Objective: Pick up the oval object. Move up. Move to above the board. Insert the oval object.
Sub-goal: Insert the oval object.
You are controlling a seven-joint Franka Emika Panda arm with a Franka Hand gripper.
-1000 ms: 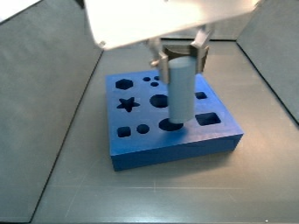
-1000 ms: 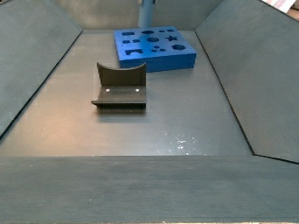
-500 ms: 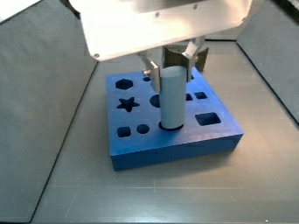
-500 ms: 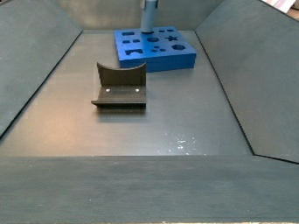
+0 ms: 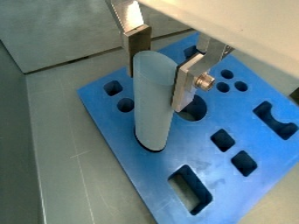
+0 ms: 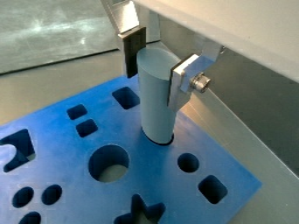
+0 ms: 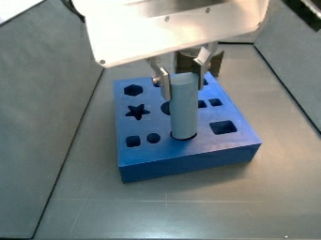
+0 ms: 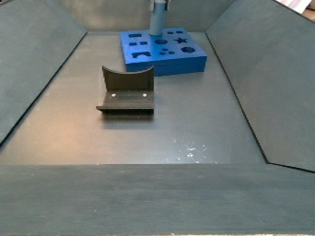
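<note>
Item 1, gripper (image 5: 158, 59): poised above the board (image 7: 238, 145), wrist pointing straight down; white housing fills the upper part of a side view. Fingers (image 5: 135, 39) are flat silver plates w/ dark pads, one on each side of the oval object (image 5: 152, 101), closed against its upper part; a screw-head shows on the nearer plate. Same grip seen in both wrist views, gripper (image 6: 158, 59).

Item 2, oval object (image 7: 183, 105): pale grey-blue peg, upright, smooth. Lower end sits in a dark cut-out in the board's top face; most of its length stands clear above the board. Also visible at (image 6: 156, 96).

Item 3, board (image 5: 117, 140): bright blue block, flat on the grey floor; star, hexagon, round and square cut-outs visible. Also at (image 6: 70, 157) and, far back, at (image 8: 185, 60).

Item 4, fixture (image 8: 125, 92): dark L-shaped bracket on base plate, on the floor in front of the board, well apart from it.

Obscured / unclear: how deep the peg's end has gone into its cut-out can't be told. Peg top cut off by the frame in a side view. In the far side view a good length of the oval object (image 8: 159, 17) shows, from the frame top down to the board; fingers not made out there. Board edges cut off in both wrist views.
</note>
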